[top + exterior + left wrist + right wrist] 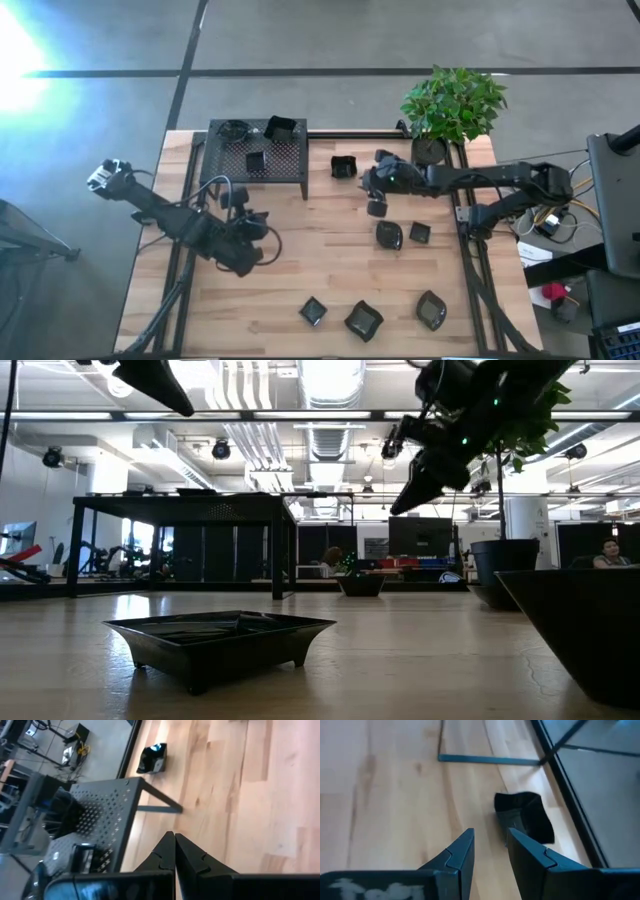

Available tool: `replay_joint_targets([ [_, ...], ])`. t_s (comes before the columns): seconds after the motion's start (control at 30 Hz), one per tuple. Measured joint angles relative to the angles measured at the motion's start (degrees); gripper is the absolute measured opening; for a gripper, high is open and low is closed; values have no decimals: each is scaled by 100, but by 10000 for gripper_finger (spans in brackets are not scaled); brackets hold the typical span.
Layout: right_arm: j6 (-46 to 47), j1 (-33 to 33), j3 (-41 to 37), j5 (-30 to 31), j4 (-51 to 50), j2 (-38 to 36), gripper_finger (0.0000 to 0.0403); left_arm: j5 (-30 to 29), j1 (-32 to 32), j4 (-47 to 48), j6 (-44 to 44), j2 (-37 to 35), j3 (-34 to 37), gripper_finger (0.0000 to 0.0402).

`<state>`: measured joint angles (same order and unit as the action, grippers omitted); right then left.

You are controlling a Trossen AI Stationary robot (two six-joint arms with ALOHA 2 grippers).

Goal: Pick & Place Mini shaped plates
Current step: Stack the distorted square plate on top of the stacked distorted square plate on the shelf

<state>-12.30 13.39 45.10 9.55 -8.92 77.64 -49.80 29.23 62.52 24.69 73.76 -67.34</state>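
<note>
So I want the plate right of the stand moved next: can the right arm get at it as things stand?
Probably yes. The right gripper hangs just short of that small black plate with its fingers apart and empty, and only bare table lies between them.

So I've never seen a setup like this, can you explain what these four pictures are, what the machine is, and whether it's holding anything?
It is a robot with two dark arms at a wooden table, and all four pictures show the same moment. One camera looks straight down, one sits at table-top height, and one rides on each wrist.

Scattered on the table are tiny glossy black dishes, for example a square one. More sit on a black perforated stand, and a potted plant stands at the far right corner.

The left end effector is shut and holds nothing that I can see; it waits at the left of the table, in front of the stand. The right end effector is open and empty, hanging near the far edge, with a small dish just past its fingertips.
</note>
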Motion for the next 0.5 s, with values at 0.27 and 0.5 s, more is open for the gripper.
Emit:
replay_joint_targets([
  [0.27, -244, 503, 28, -220, 224, 787, 111, -48, 24, -608, -15, -178, 398, 2],
  [0.5, -486, 739, 253, -268, 233, 1377, 111, -67, 24, -785, -4, -193, 484, 2],
])
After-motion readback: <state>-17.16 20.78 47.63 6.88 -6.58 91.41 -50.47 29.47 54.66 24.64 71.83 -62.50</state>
